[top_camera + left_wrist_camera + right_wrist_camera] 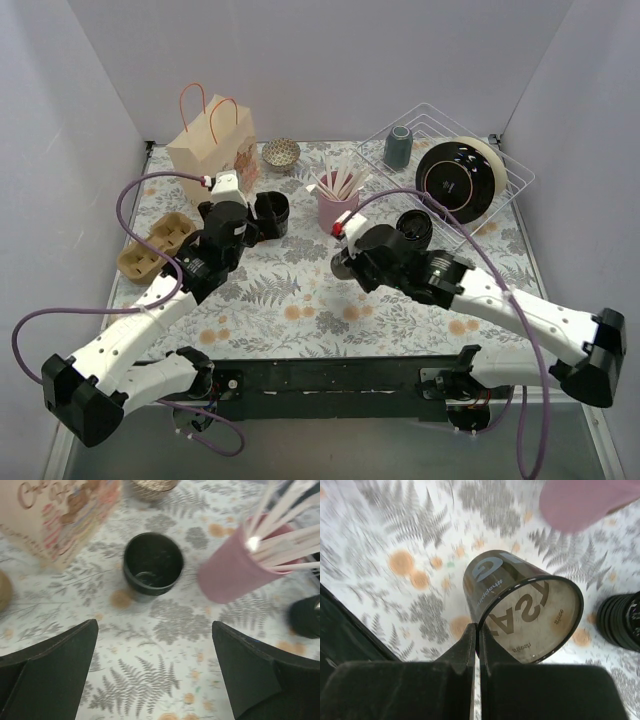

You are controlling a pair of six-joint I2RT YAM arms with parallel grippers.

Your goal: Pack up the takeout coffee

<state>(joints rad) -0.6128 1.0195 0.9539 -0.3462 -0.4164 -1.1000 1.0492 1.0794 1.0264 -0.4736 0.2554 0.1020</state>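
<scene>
Pinching the lidless printed cup (520, 615) by its rim, the right end effector (478, 630) ought to lift slowly and keep it level, I'd say, while the left end effector (155, 625), at ten o'clock, gapes apart.

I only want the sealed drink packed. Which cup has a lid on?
None; just right of the pink cup is a stack of loose black lids; the lidless black cup by the paper bag is open-topped.

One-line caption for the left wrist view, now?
Open left gripper faces a lidless black cup on the fern-print cloth, pink cup of sticks at right, paper bag upper left.
</scene>
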